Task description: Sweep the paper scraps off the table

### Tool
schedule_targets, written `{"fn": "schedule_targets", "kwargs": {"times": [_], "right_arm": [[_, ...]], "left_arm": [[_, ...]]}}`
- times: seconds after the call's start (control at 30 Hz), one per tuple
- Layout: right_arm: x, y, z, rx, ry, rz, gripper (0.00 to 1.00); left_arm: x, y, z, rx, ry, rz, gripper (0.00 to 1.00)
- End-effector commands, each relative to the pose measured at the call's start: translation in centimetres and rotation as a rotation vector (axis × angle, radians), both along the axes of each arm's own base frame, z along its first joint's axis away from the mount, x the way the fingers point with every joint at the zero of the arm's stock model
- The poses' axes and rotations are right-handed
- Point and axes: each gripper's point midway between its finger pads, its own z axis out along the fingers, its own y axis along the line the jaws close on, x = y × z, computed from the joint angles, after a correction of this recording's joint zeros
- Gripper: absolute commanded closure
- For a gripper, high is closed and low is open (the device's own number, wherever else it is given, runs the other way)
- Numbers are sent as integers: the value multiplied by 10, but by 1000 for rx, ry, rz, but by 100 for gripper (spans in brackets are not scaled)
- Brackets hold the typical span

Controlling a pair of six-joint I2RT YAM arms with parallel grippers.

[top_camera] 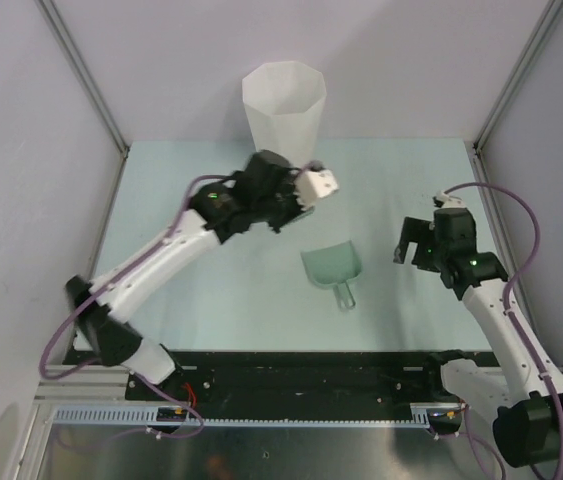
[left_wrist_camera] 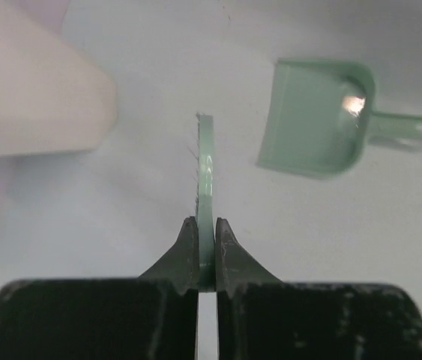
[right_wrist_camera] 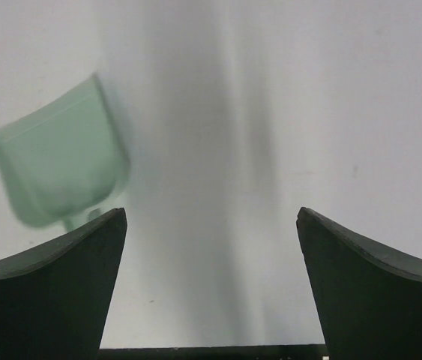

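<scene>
Nothing legible from where I stand: no lettering, label, brand mark or number shows on the white bin (top_camera: pixel 283 105), the green dustpan (top_camera: pixel 331 268) or the pale worktop (top_camera: pixel 401 180).

I read the table (top_camera: pixel 211 290) as smooth and matt. The dustpan (left_wrist_camera: pixel 312 120) and the thin green strip (left_wrist_camera: pixel 206 172) look like glossy plastic; the bin (top_camera: pixel 283 105), a duller white plastic.
</scene>
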Motion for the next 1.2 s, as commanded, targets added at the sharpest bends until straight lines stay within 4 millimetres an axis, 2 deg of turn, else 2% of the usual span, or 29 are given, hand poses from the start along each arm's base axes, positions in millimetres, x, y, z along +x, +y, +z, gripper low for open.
{"fn": "schedule_targets", "kwargs": {"times": [0.0, 0.07, 0.1, 0.17, 0.2, 0.27, 0.3, 0.4, 0.53, 0.63, 0.67, 0.73, 0.77, 0.83, 0.87, 0.93, 0.97, 1.03, 1.07, 1.17], "right_arm": [[3, -33, -3, 41, -18, -113, 0], [5, -37, -2, 67, -26, -123, 1], [7, -40, 0, 65, -42, -139, 0], [6, -44, -2, 58, -37, -154, 0], [6, -44, -2, 63, -38, -153, 0], [6, -41, -6, 72, -28, -141, 0], [6, -41, -8, 74, -26, -141, 0], [7, -36, -12, 89, -8, -117, 0], [7, -35, -9, 94, -18, -110, 0], [7, -35, -10, 94, -17, -107, 0], [8, -35, -10, 94, -15, -108, 0], [8, -35, -10, 95, -17, -106, 0], [8, -35, -9, 95, -18, -106, 0], [8, -35, -9, 96, -20, -104, 0], [8, -35, -9, 95, -20, -107, 0], [8, -36, -9, 94, -20, -108, 0], [9, -35, -9, 95, -23, -106, 0], [9, -34, -9, 101, -19, -95, 0], [10, -33, -9, 105, -22, -90, 0], [11, -30, -6, 112, -33, -77, 0]], "left_arm": [[24, -44, -13, 185, -162, 90, 100], [30, -57, -20, 248, -214, 108, 100], [29, -77, -29, 262, -227, 88, 100], [28, -93, -35, 260, -235, 79, 100], [22, -107, -47, 267, -228, 54, 100], [16, -119, -54, 278, -236, 34, 100], [9, -132, -63, 289, -247, 8, 100], [-1, -147, -83, 323, -256, -27, 100], [-18, -155, -107, 351, -217, -81, 100], [-35, -162, -118, 330, -168, -139, 87], [-40, -164, -119, 317, -149, -153, 72], [-53, -169, -118, 278, -104, -212, 53], [-60, -169, -111, 250, -86, -233, 15], [-71, -171, -101, 204, -55, -268, 1], [-82, -173, -84, 147, -33, -309, 0], [-94, -173, -63, 85, -19, -350, 0], [-104, -172, -39, 22, -16, -389, 0], [-113, -168, -17, -33, -21, -418, 0], [-120, -163, 3, -78, -33, -441, 0], [-123, -148, 25, -123, -31, -449, 0]]}}
